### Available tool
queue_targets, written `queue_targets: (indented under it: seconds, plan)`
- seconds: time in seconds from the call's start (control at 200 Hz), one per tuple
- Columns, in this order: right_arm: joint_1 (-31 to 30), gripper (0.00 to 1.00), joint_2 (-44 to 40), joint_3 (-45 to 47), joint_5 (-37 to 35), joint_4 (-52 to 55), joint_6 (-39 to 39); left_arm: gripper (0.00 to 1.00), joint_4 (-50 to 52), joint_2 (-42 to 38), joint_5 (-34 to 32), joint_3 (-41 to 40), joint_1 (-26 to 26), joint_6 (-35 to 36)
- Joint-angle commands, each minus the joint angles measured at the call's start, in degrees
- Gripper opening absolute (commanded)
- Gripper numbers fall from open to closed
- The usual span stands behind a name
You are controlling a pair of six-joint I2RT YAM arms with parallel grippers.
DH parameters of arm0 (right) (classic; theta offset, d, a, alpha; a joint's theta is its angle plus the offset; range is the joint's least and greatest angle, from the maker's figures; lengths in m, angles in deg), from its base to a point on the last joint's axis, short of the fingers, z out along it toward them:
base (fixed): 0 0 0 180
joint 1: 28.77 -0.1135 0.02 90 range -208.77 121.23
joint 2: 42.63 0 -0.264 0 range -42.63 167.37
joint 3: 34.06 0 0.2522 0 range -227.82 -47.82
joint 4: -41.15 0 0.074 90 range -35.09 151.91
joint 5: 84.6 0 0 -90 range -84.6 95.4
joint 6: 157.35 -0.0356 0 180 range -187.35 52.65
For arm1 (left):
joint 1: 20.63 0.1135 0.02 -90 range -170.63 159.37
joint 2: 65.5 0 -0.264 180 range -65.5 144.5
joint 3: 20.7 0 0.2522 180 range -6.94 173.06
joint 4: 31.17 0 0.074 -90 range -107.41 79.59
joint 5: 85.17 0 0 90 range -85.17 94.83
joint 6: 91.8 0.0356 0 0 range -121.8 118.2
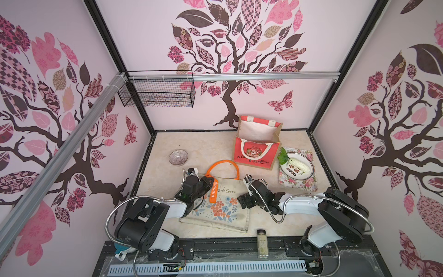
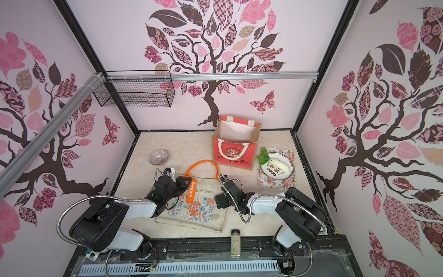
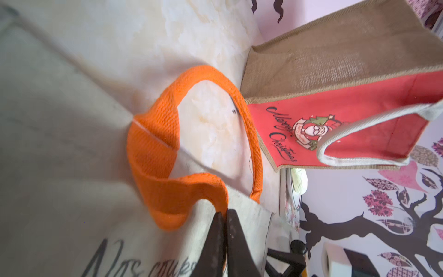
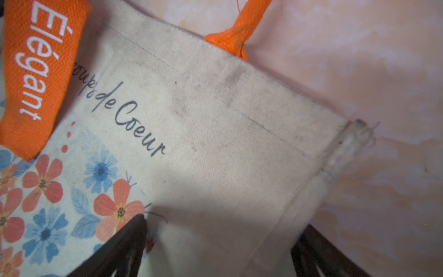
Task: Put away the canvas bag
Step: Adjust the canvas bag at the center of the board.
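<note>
The canvas bag (image 1: pixel 223 208) (image 2: pixel 196 211) lies flat on the table's middle: cream cloth, flower print, orange handle. The handle (image 1: pixel 223 165) loops on the table behind it. An orange band, marked "Elégant" (image 1: pixel 213 190) (image 4: pixel 38 72), hangs over the bag's front. My left gripper (image 1: pixel 208 180) (image 2: pixel 185 181) (image 3: pixel 224 215) is shut on that orange band at the bag's top edge. My right gripper (image 1: pixel 242 201) (image 2: pixel 219 201) (image 4: pixel 220 239) hangs open just over the bag's right side. One finger (image 4: pixel 129 242) is over the flowers, the other is at the side seam.
A red Christmas jute bag (image 1: pixel 257 146) stands open behind the canvas bag. To the right, a plate with a toy cabbage (image 1: pixel 297 165) rests on a floral tray (image 1: pixel 297 184). A small bowl (image 1: pixel 178 157) sits back left, a spice jar (image 1: pixel 262 243) at the front edge. A wire basket (image 1: pixel 158 92) hangs on the rail.
</note>
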Motion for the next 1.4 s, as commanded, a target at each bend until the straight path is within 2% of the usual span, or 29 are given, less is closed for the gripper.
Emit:
queue_targets:
  seconds: [0.0, 0.135, 0.195, 0.275, 0.345, 0.39, 0.475, 0.54, 0.58, 0.63, 0.7, 0.755, 0.815, 0.905, 1.0, 1.095, 1.186, 1.246, 1.296, 1.341, 1.396]
  plan:
    - [0.08, 0.92, 2.77, 1.73, 0.91, 4.14, 0.12, 0.03, -9.68, 3.98, -4.82, 0.07, 2.12, -10.45]
    - [0.08, 0.92, 3.24, 2.32, 0.54, 4.36, 0.73, 0.04, -25.36, 10.72, -10.62, -1.48, 4.13, -21.34]
    - [0.08, 0.92, 3.33, 2.5, 0.59, 4.23, 0.75, 0.12, -27.53, 12.18, -12.65, -0.53, 4.26, -23.59]
    - [0.08, 0.92, 3.49, 2.46, 0.71, 4.14, 0.75, 0.14, -26.95, 11.42, -15.97, 0.9, 4.13, -20.67]
    - [0.08, 0.92, 3.68, 2.24, 0.63, 4.14, 0.92, 0.31, -24.07, 9.17, -21.24, 1.53, 4.13, -17.32]
    - [0.08, 0.92, 3.77, 1.96, 0.71, 4.38, 1.15, 0.32, -22.3, 8.09, -24.21, 2.48, 4.76, -14.64]
    - [0.08, 0.92, 3.68, 1.59, 0.86, 4.73, 1.59, 0.37, -18.39, 8.19, -20.58, 5.6, 8.08, -12.05]
    - [0.08, 0.92, 3.29, 1.33, 0.93, 5.18, 1.76, 0.48, -18.92, 7.89, -15.5, 6.14, 8.46, -7.79]
    - [0.08, 0.92, 3.0, 1.32, 0.96, 5.24, 1.89, 0.54, -13.88, 5.6, -14.0, 6.28, 7.8, -5.44]
    - [0.08, 0.92, 2.73, 1.18, 0.85, 5.48, 2.03, 0.56, 0.1, -0.15, -13.44, 6.24, 7.7, -3.71]
    - [0.08, 0.92, 2.63, 0.73, 0.79, 6.14, 2.37, 0.59, 21.96, -10.79, -19.51, 8.12, 5.7, 5.59]
    - [0.08, 0.92, 2.62, 0.7, 1.04, 5.95, 2.51, 0.64, 37.48, -17.62, -23.86, 9.99, 4.14, 9.5]
    - [0.08, 0.92, 2.78, 0.69, 1.48, 5.84, 2.78, 0.72, 41.61, -21.68, -22.64, 9.12, 3.63, 13.01]
    - [0.08, 0.94, 3.6, 0.19, 2.17, 6.04, 3.54, 0.86, 42.16, -22.95, -11.32, 7.24, 4.92, 14.07]
    - [0.08, 0.97, 4.55, -0.48, 1.83, 6.77, 4.01, 0.96, 38.58, -22.51, -4.71, 5.18, 3.66, 14.94]
    - [0.09, 0.98, 4.91, -0.53, 2.08, 6.39, 4.06, 0.95, 34.32, -21.0, -4.2, 3.78, 3.07, 16.45]
    - [0.15, 0.98, 4.96, -0.44, 3.03, 5.55, 3.91, 0.92, 32.36, -16.28, 1.61, 5.81, 3.27, 19.57]
    - [0.17, 0.98, 5.04, -0.66, 3.18, 5.46, 3.83, 0.9, 31.05, -13.58, 3.05, 6.21, 2.72, 19.28]
    - [0.17, 0.97, 5.08, -0.75, 3.15, 5.61, 3.92, 0.89, 29.01, -12.33, 2.15, 6.06, 1.35, 19.65]
    - [0.25, 0.97, 4.98, -0.69, 3.02, 5.63, 3.92, 0.83, 28.85, -11.62, 1.43, 6.22, 0.49, 19.3]
    - [0.35, 0.97, 4.84, -0.62, 3.13, 5.63, 3.91, 0.8, 27.7, -10.77, 1.29, 5.88, 0.18, 18.51]
